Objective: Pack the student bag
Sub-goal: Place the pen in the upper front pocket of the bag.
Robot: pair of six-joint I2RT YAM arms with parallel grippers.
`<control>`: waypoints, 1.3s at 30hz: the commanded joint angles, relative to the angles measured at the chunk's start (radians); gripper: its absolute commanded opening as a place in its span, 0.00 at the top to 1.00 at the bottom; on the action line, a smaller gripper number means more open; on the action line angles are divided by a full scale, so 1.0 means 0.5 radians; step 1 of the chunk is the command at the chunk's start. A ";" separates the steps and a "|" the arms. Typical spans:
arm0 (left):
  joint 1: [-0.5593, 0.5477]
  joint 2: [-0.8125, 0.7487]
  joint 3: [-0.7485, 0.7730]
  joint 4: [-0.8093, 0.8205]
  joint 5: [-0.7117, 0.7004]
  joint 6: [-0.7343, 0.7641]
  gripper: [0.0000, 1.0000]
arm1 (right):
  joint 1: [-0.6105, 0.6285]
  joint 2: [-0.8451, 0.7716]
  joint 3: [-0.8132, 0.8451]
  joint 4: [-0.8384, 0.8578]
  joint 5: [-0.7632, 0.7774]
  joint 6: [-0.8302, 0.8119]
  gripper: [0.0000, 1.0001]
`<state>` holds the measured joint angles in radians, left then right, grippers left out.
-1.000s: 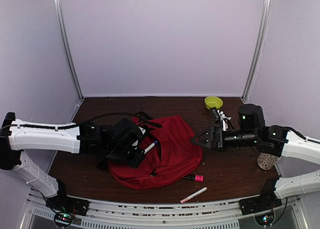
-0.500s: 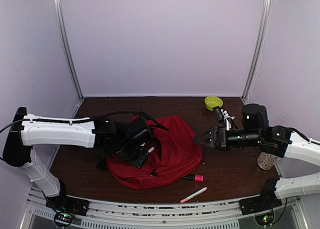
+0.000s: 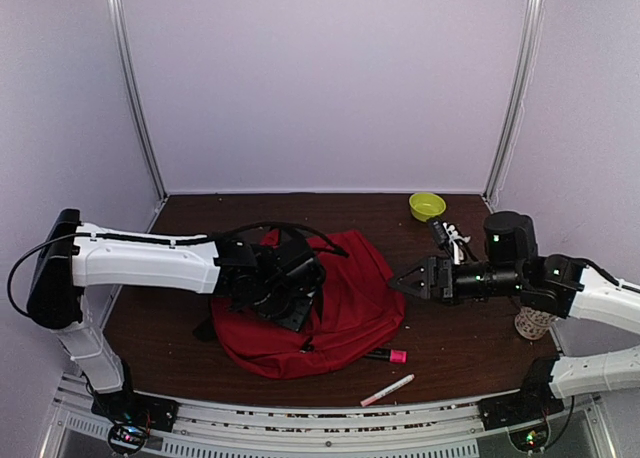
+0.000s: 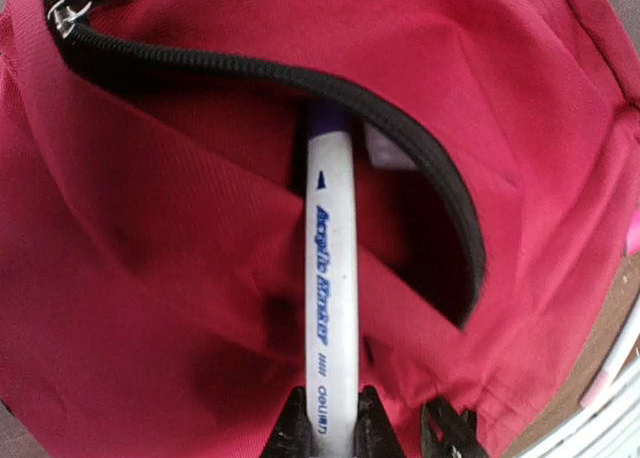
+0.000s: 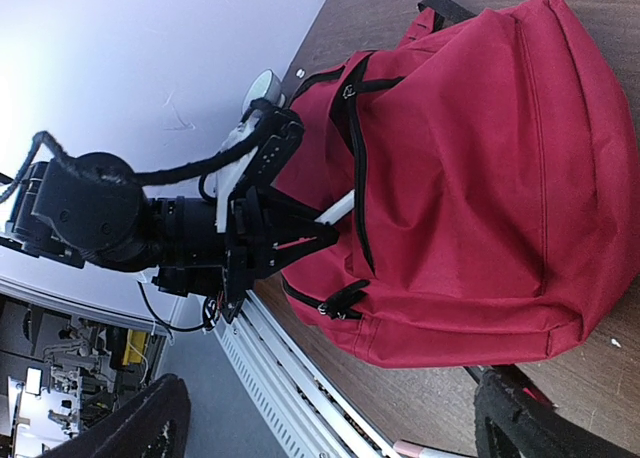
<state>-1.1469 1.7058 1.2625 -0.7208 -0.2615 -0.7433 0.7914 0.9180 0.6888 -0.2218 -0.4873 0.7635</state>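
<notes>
- Student bag (image 3: 345,303) lies flat on the tabletop (image 3: 450,348), left of centre and closer to the near edge than the far one. Its zipper opening (image 4: 420,218) gapes on the upper face.
- Left gripper (image 4: 328,425) hangs right over the bag, clamped on the tail end of a white marker (image 4: 330,278).
- That marker's long axis runs straight away from the left gripper into the opening. The far tip sits under the black zipper lip, while most of the barrel is outside, above the red fabric.
- Judged from this, the coming move is a push along that same axis, deeper into the pocket, then a release. A sideways drift could snag the tip on the zipper edge.
- Right gripper (image 3: 405,279) stands just beside the bag's right side, pointing at it, jaws spread wide and holding nothing.
- Left arm is plainly the nearer one and already carries the load.
- A pink-capped marker (image 3: 388,356) lies on the tabletop just beside the bag's near-right edge, not yet packed.
</notes>
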 commanded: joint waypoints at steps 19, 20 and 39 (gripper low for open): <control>0.377 0.279 0.232 0.688 0.466 0.250 1.00 | -0.028 0.079 0.003 -0.035 0.051 -0.098 0.00; 0.383 0.291 0.247 0.691 0.479 0.257 1.00 | -0.031 0.085 0.006 -0.035 0.050 -0.102 0.00; 0.401 0.061 0.090 0.651 0.669 0.281 0.53 | -0.042 0.126 0.062 -0.121 0.084 -0.172 0.00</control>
<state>-0.9463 1.8267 1.3418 -0.4198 0.0502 -0.6079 0.7780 0.9741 0.6834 -0.2539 -0.4706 0.7040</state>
